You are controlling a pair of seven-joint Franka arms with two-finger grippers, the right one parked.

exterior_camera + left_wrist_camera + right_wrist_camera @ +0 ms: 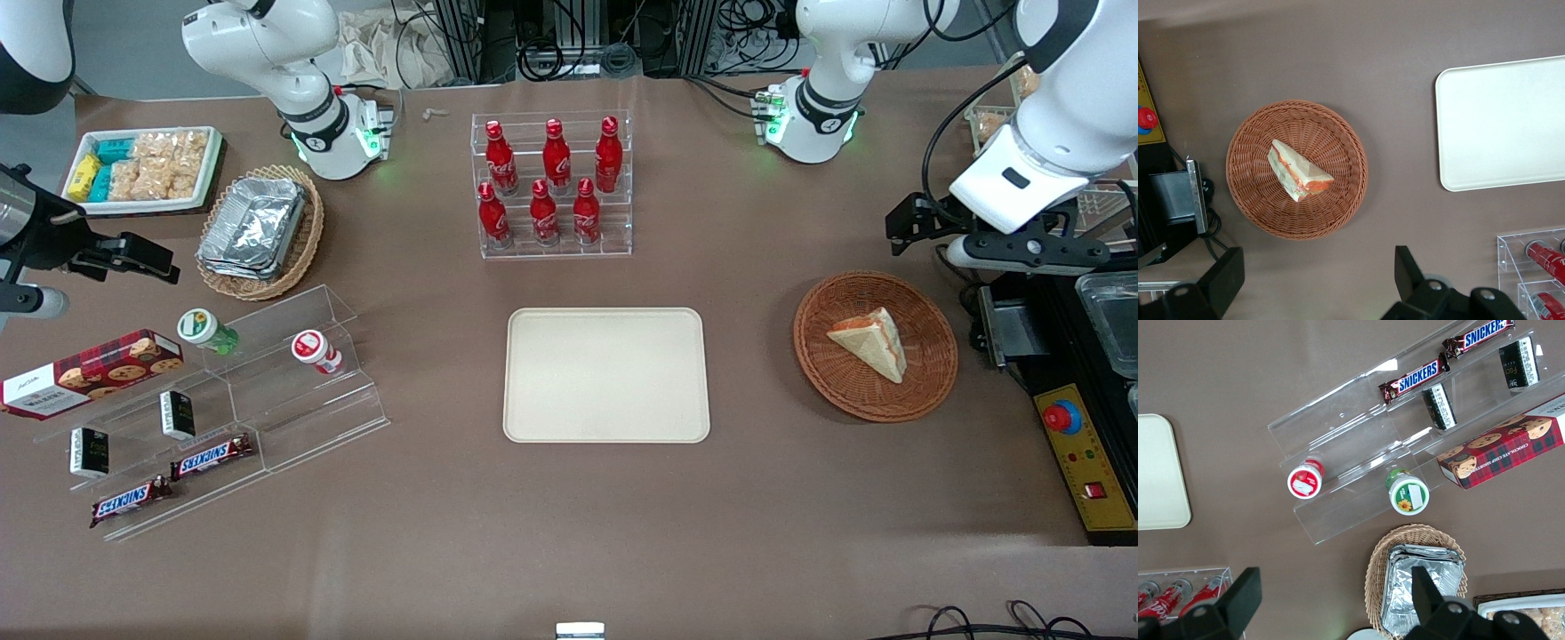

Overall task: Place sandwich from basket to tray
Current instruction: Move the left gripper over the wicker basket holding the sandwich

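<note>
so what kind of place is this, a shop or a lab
Likely a robot lab staged as a snack counter: cable tangle, emergency-stop box, and cola bottles in a display rack. The gripper hangs open above the basket.

End effector (1315, 283) aloft, fingers apart

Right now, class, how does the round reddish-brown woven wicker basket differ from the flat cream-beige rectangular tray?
The round reddish-brown woven wicker basket is circular with a woven wall; the flat cream-beige rectangular tray has smooth surfaces and rounded corners. The basket holds the triangular white-bread sandwich; the tray holds nothing. The basket lies toward the working arm's end, below the left gripper, whose fingers are open; the tray lies mid-table. Both rest flat on the brown table.
</note>
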